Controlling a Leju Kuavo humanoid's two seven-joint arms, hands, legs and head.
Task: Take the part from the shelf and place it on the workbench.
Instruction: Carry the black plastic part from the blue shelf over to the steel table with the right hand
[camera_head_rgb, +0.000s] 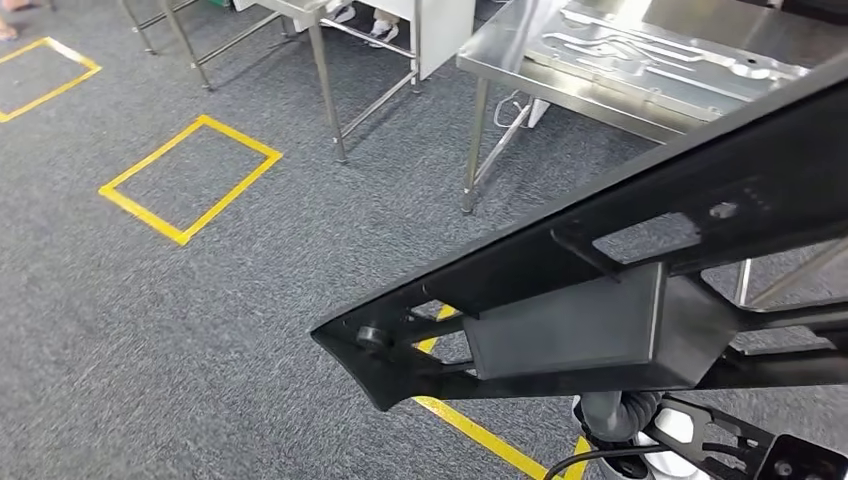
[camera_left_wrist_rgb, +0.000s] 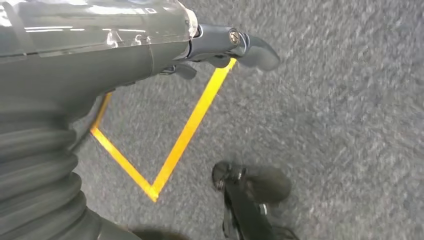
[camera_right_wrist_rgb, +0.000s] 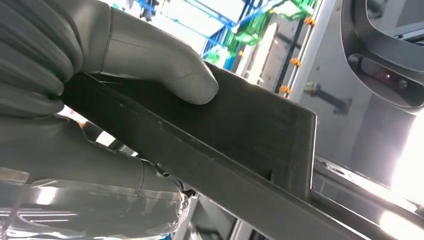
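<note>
Black metal frame part (camera_head_rgb: 600, 290), long, angular, w/ cut-out slots and a boxy centre section, held up off the floor, tilted, pointed end low, gripped in right hand (camera_right_wrist_rgb: 90, 95), steel workbench (camera_head_rgb: 600, 75) just beyond, not touching

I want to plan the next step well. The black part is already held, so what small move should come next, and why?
Probably carry the black part forward and to the right, toward the steel workbench. The right robot hand grips the part with its thumb pressed on top, and the part hangs over grey carpet, short of the bench. The left robot hand holds nothing.
</note>
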